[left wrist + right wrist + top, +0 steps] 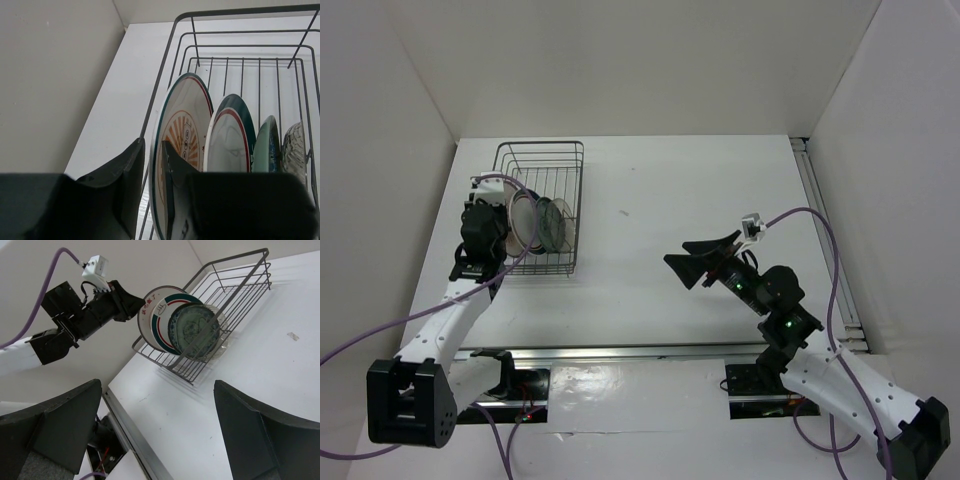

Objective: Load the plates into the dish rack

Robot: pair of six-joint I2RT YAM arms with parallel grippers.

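**A:** Where is the sunburst plate (182, 135)?

**B:** It stands upright in the dish rack (235, 12), at the rack's left side. The left gripper (153, 144) straddles its rim; if it presses, I cannot tell.

**A:** What is the risk?

**B:** A crooked pull-away may knock it onto the ringed plate (227, 140). The right gripper (675, 252) is spread wide and holds nothing, well right of the rack.

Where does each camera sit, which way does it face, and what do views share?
Top external: above and behind, looking down at the white table; both arms show.
Left wrist: on the left arm, looking along the left gripper, whose fingers flank the rim of the orange-sunburst plate, into the dark grey wire dish rack.
Right wrist: on the right arm, facing across the table to the rack; the open right gripper frames it, left arm beyond.
Shared: all three show the rack holding plates.
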